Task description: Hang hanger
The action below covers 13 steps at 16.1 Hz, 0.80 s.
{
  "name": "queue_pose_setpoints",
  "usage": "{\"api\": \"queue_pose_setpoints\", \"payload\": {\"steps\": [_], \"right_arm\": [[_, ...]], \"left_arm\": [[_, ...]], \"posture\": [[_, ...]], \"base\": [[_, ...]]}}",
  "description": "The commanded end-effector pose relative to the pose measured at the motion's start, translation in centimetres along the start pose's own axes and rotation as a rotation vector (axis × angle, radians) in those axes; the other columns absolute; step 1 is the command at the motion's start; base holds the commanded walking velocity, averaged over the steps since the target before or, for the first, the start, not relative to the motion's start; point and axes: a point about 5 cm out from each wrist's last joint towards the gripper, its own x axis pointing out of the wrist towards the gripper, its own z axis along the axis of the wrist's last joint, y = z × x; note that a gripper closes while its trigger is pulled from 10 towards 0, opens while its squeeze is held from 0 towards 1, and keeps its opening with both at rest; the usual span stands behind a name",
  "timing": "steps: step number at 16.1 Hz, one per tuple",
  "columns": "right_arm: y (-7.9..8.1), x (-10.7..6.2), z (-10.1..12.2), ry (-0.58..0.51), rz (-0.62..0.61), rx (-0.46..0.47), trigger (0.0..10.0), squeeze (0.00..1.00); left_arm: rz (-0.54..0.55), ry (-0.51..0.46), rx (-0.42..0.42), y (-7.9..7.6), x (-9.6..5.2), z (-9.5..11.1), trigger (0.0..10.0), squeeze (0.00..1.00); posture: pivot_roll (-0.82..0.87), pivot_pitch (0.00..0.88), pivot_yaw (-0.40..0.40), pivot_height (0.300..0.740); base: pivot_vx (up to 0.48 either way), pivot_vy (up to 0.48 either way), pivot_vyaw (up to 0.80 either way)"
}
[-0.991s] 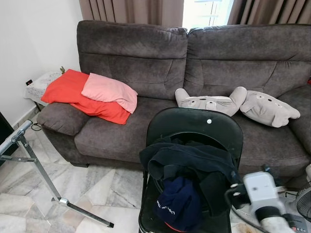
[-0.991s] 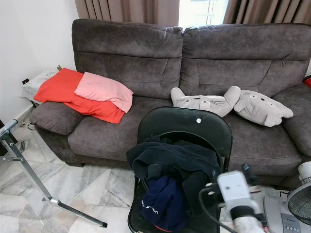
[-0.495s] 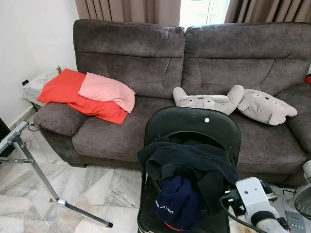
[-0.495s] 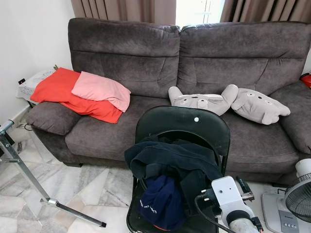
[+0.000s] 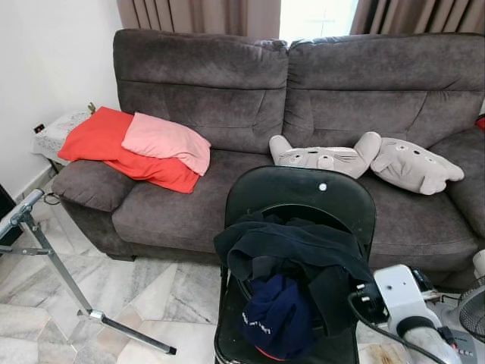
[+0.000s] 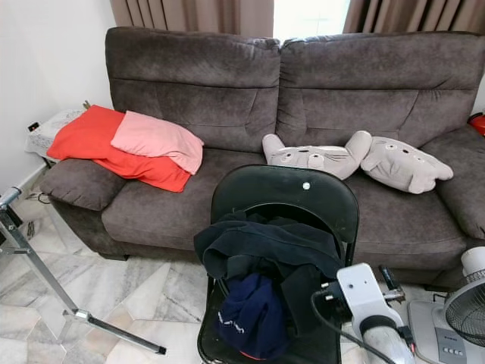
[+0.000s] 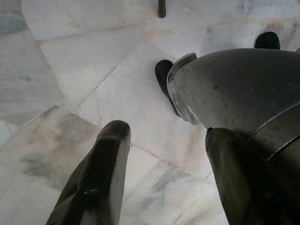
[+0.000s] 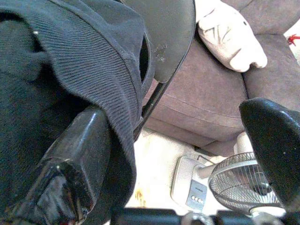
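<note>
A black folding chair [image 5: 303, 199] stands in front of the sofa, with a heap of dark clothes [image 5: 292, 254] and a navy garment [image 5: 276, 315] on its seat. My right arm [image 5: 405, 297] reaches in at the chair's right side. In the right wrist view my right gripper [image 8: 176, 110] is open; one finger [image 8: 77, 154] lies against the dark knitted cloth [image 8: 70, 61] and the cloth's edge is between the fingers. My left gripper [image 7: 166, 131] hangs open over the marble floor [image 7: 70, 70], beside my grey leg [image 7: 229, 89].
A grey sofa [image 5: 227, 98] fills the back, with red and pink cushions [image 5: 144, 148] on the left and two grey plush pillows [image 5: 364, 159] on the right. A metal stand's leg [image 5: 61, 265] crosses the floor at left. A floor fan [image 6: 466, 311] stands at right.
The camera has shifted slightly, so the whole scene sits a little differently. My right wrist dipped beside the chair, then rose a little and moved right.
</note>
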Motion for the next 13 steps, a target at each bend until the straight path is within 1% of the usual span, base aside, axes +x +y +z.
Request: {"api": "queue_pose_setpoints", "payload": {"steps": [1, 3, 4, 5, 8, 9, 10, 11, 12, 13], "right_arm": [[-0.3, 0.4, 0.0, 0.0, -0.014, -0.005, 10.0, 0.0], [-0.7, 1.0, 0.3, -0.008, -0.039, -0.002, 10.0, 0.0], [-1.0, 1.6, 1.0, -0.048, -0.049, 0.002, 10.0, 0.0], [-1.0, 1.7, 1.2, -0.056, -0.049, 0.003, 10.0, 0.0], [-0.8, 2.8, 1.8, -0.093, -0.01, 0.017, 10.0, 0.0], [-0.6, 3.0, 1.7, -0.077, 0.004, 0.033, 10.0, 0.0], [0.0, 3.4, 0.9, 0.007, 0.056, 0.101, 10.0, 0.0], [0.6, 3.6, 0.3, 0.05, 0.099, 0.096, 10.0, 0.0], [0.6, 3.6, 0.3, 0.047, 0.104, 0.086, 10.0, 0.0], [0.5, 3.8, 0.7, 0.009, 0.09, 0.08, 10.0, 0.0]], "left_arm": [[-0.006, 0.027, 0.008, 0.1, 0.0, -0.4, 10.0, 0.0], [-0.007, 0.028, 0.011, 0.1, 0.0, -0.4, 10.0, 0.0], [-0.009, 0.028, 0.014, 0.1, 0.0, -0.4, 10.0, 0.0], [-0.009, 0.028, 0.015, 0.1, -0.1, -0.4, 10.0, 0.0], [-0.011, 0.029, 0.017, 0.1, -0.1, -0.4, 10.0, 0.0], [-0.011, 0.028, 0.018, 0.1, 0.0, -0.3, 10.0, 0.0], [-0.012, 0.028, 0.019, 0.1, 0.0, -0.3, 10.0, 0.0], [-0.013, 0.029, 0.02, 0.1, 0.0, -0.3, 10.0, 0.0], [-0.013, 0.029, 0.021, 0.1, 0.0, -0.3, 10.0, 0.0], [-0.015, 0.03, 0.024, 0.1, 0.0, -0.3, 10.0, 0.0]], "posture": [[-0.09, 0.017, 0.029, 0.74], [-0.09, 0.016, 0.029, 0.74], [-0.09, 0.018, 0.031, 0.74], [-0.09, 0.018, 0.031, 0.74], [-0.09, 0.019, 0.032, 0.74], [-0.08, 0.018, 0.032, 0.74], [-0.08, 0.018, 0.032, 0.74], [-0.08, 0.017, 0.033, 0.74], [-0.08, 0.017, 0.034, 0.74], [-0.09, 0.018, 0.035, 0.74]], "base": [[0.0, 0.0, 0.0], [0.0, 0.0, 0.0], [0.0, 0.0, 0.0], [0.0, 0.0, 0.0], [0.0, 0.0, 0.0], [0.0, 0.0, 0.0], [0.0, 0.0, 0.0], [0.0, 0.0, 0.0], [0.0, 0.0, 0.0], [0.0, 0.0, 0.0]]}}
